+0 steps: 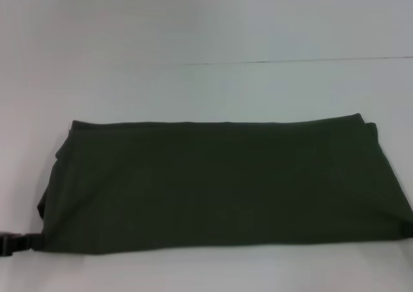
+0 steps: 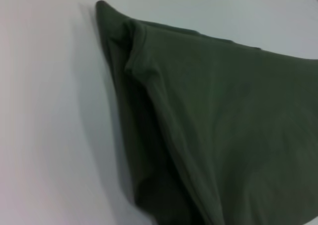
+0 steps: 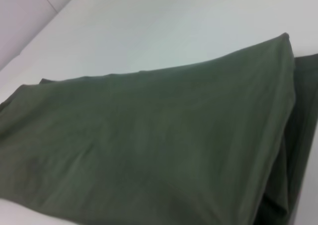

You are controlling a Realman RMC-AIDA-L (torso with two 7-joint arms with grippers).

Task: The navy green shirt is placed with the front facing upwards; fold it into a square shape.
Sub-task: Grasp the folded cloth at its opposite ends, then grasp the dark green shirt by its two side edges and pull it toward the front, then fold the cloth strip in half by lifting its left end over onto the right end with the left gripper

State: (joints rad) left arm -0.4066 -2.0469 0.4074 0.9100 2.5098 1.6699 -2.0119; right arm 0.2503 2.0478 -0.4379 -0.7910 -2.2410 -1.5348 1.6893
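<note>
Left gripper point(image 1: 11, 243) sits at the shirt's point(image 1: 222, 185) near left corner, fingers nearly shut, most likely pinching it, shirt folded into a wide band on the table point(image 1: 206, 86).

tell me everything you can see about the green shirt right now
The navy green shirt is dark olive, a soft matte knit that looks like cotton. It lies flat on the white table, already folded into a wide rectangular band, longer side to side than front to back, not yet a square. No lettering or label shows. At its left end the layers stack with a hemmed sleeve edge tucked along the fold. A small part of the left tool shows by its near left corner; it is most likely pinching the cloth.
</note>
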